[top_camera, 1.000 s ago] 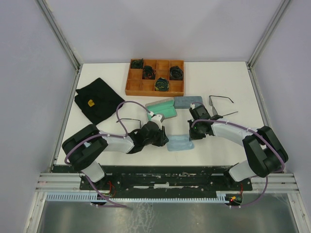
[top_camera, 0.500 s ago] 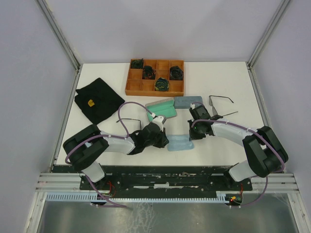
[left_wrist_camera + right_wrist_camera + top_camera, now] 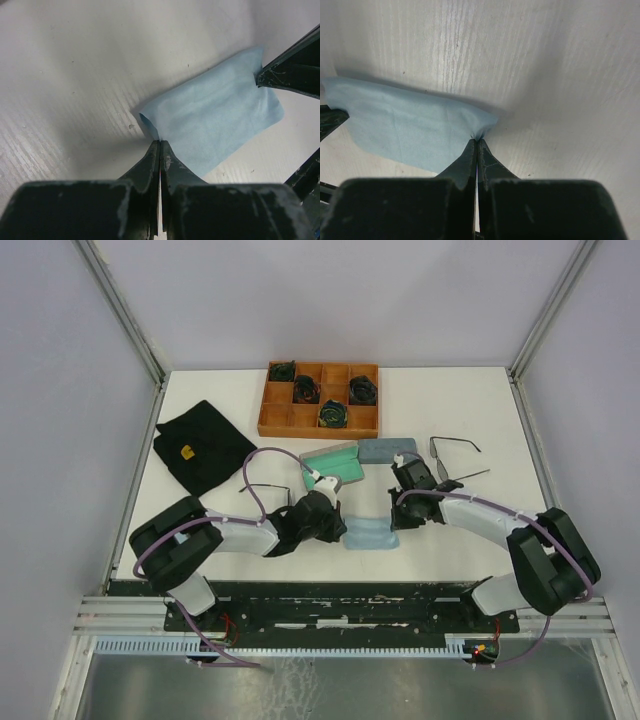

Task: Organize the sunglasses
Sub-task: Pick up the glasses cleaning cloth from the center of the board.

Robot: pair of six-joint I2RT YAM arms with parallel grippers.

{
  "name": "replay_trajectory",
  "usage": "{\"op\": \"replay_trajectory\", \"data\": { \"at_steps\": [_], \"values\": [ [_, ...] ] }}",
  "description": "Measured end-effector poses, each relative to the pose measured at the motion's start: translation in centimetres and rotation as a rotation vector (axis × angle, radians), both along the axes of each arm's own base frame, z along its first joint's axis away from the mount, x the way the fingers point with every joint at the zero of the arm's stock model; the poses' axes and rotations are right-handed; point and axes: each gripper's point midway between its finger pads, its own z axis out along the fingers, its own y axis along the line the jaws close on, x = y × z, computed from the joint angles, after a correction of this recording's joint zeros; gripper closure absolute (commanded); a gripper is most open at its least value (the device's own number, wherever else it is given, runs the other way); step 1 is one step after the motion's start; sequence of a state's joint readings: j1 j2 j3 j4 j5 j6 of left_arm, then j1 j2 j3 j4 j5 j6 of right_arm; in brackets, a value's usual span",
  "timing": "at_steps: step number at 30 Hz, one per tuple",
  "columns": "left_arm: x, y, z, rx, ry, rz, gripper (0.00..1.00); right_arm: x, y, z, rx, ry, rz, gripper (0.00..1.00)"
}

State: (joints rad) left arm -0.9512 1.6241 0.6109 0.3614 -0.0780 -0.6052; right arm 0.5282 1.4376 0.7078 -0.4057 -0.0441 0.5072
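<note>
While the left gripper (image 3: 160, 143) and right gripper (image 3: 476, 142) pinch shut on the blue cloth (image 3: 368, 536), the sunglasses (image 3: 440, 448) point their arms rightward.

Soft, even light from overhead keeps the white table (image 3: 480, 420) bright and sharp, though the wrist views show hazy grey shadows and blurred foregrounds.

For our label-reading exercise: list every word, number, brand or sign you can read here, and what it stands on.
None can be read.
The small yellow patch on the black fabric cloth may be a label, but it is too small to read.
</note>
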Motion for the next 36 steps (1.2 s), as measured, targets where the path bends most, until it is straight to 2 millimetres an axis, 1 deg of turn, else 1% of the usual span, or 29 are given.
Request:
{"op": "replay_trajectory", "data": {
  "at_steps": [5,14,17,21,26,32,36],
  "values": [
    [0.0,0.0,0.5,0.000,0.000,0.000,0.97,0.1,0.1,1.0,0.016,-0.028,0.000,1.00],
    [0.4,-0.4,2.3,-0.037,-0.025,0.002,0.97,0.2,-0.6,1.5,-0.008,-0.050,-0.016,1.00],
    [0.6,-0.4,3.2,-0.058,-0.037,0.005,0.97,0.3,-0.8,1.8,-0.016,-0.063,-0.023,1.00],
    [0.8,-0.4,4.5,-0.090,-0.057,0.005,0.97,0.7,-0.9,2.8,-0.006,-0.101,-0.030,1.00],
    [0.5,-0.1,5.1,-0.114,-0.062,-0.004,0.97,1.0,-0.9,4.2,0.019,-0.156,-0.036,1.00],
    [0.1,0.1,5.9,-0.146,-0.075,-0.015,0.97,0.7,-1.0,5.5,0.059,-0.208,-0.046,1.00],
    [-0.3,0.3,6.2,-0.163,-0.078,-0.026,0.97,0.3,-0.8,5.7,0.079,-0.209,-0.044,1.00]
  ]
}}
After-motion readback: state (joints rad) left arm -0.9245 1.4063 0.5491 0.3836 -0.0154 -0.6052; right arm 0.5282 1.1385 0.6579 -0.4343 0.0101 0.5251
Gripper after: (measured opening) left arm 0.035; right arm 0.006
